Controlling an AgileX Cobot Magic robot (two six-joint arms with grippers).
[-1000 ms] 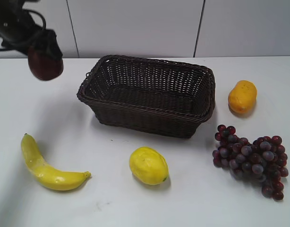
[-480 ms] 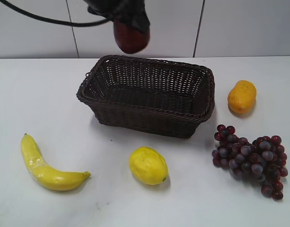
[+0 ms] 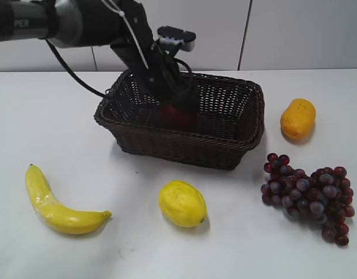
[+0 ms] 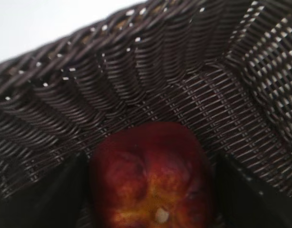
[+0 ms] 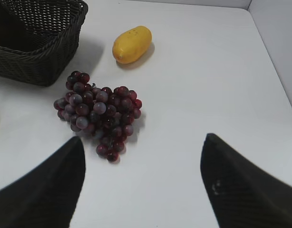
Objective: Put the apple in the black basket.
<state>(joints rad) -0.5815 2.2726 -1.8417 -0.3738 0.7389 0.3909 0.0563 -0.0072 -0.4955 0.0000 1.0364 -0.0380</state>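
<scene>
Toward the worktop's far edge, the black basket (image 3: 184,119): stiff woven wicker, probably light and apt to slide if bumped. Reaching in from the far left corner and angled down over its braided rim, the left gripper (image 3: 177,104), clamped on the apple (image 4: 150,178) low inside, just above the woven floor. Glossy, firm, likely slippery; best held across the widest flanks. Near the right edge, the right gripper (image 5: 141,183), fingers spread wide, holding nothing, hovering by the grape bunch (image 5: 98,111).

White desk (image 3: 62,139) holding a dark wicker basket (image 3: 184,142), banana (image 3: 56,203), lemon (image 3: 182,203), purple grape bunch (image 3: 309,195) and an orange-yellow fruit (image 3: 298,118) at right.
</scene>
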